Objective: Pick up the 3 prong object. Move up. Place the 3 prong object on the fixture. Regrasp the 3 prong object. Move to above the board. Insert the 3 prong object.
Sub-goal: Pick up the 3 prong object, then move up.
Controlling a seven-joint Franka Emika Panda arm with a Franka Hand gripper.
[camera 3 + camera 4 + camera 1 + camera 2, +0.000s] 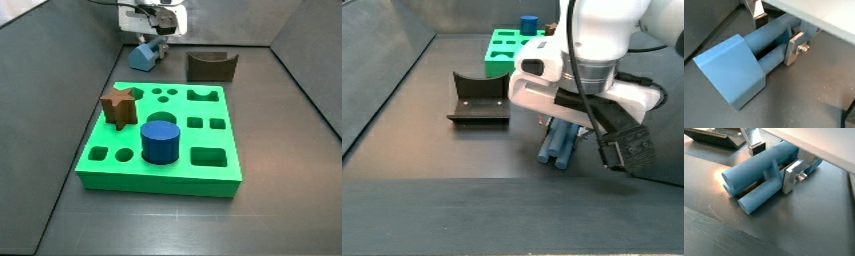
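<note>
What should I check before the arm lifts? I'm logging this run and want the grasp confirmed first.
1. Gripper straddles the 3 prong object: ok, one silver finger on each side in both wrist views.
2. Pads pressed firmly on the piece: cannot tell; they look close against it, but contact force is not visible.
3. Piece lying on the floor, not tilted: ok; in a wrist view its prongs rest flat.
4. Fixture free to receive the piece: ok, its notch is empty.
5. Lift path clear of the board: ok; the board sits apart from the gripper in both side views.
</note>
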